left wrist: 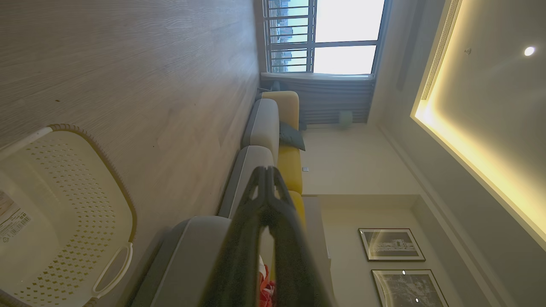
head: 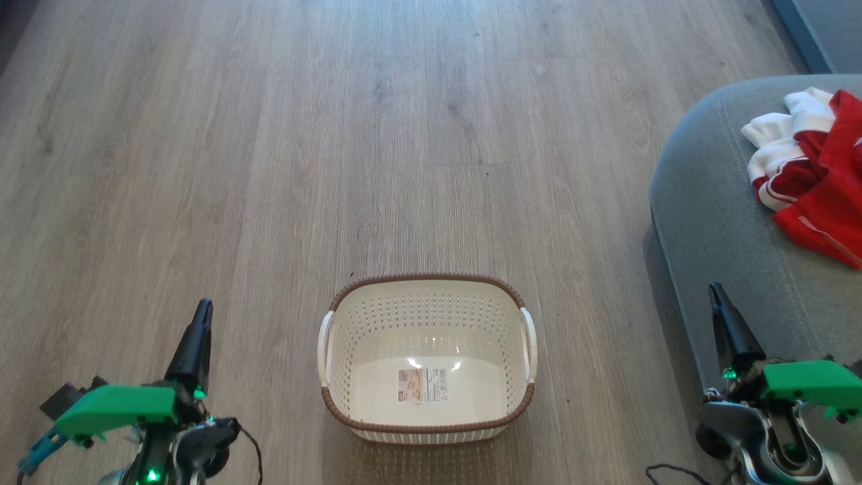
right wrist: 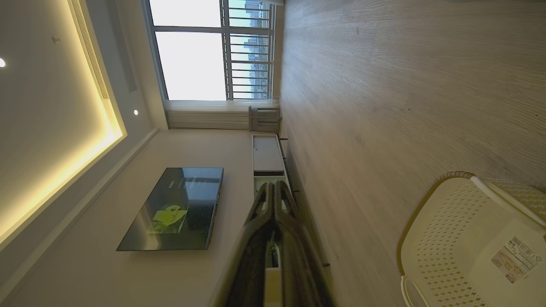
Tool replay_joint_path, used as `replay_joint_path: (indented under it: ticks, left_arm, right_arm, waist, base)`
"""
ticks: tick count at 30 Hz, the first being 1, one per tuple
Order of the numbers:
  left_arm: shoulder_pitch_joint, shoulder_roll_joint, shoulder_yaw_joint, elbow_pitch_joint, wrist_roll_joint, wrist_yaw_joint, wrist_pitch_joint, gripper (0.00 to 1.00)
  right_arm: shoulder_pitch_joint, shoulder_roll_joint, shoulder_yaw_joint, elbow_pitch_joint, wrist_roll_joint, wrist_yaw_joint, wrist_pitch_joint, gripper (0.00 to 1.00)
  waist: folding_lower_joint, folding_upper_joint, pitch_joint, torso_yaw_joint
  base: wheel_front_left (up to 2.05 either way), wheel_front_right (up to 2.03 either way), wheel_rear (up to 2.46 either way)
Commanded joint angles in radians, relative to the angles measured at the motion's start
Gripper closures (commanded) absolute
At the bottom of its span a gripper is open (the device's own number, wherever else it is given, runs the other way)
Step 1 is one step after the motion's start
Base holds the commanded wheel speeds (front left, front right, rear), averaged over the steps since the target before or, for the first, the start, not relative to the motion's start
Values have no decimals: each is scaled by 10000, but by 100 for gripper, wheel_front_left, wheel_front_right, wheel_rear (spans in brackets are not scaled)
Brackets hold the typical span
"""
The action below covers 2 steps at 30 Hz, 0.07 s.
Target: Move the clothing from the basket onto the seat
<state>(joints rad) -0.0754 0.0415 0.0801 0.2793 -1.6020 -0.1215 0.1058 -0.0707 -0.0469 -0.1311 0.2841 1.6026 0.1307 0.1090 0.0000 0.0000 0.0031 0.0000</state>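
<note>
clothing point(head: 818, 175) on seat point(head: 714, 222); basket point(head: 427, 296) empty

Open wooden floor point(head: 269, 168) spread ahead and left of the basket point(head: 427, 277), basket mouth unobstructed from above, floor's right side bounded by the raised seat point(head: 707, 222), clothing point(head: 825, 182) heaped at the seat's right edge

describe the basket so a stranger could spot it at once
On the wood floor, left of the grey seat, stands a small oval basket. Cream perforated plastic, brown woven-look rim, white side handles; only a label lies inside, while the red clothing lies on the seat.
</note>
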Motion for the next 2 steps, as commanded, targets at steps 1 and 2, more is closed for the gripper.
replay_joint_path:
  ticks: [1, 2]
  left_arm:
    - [-327, 87, 337, -341, -67, -92, 74, 100]
    - [-327, 87, 337, -341, -67, -92, 74, 100]
  right_arm:
    - [-372, -33, 173, -393, 61, 0, 42, 100]
    - [-372, -33, 173, -393, 61, 0, 42, 100]
  waist:
    - [0, 0, 0, 0]
    - [0, 0, 0, 0]
  base:
    - [0, 0, 0]
    - [0, 0, 0]
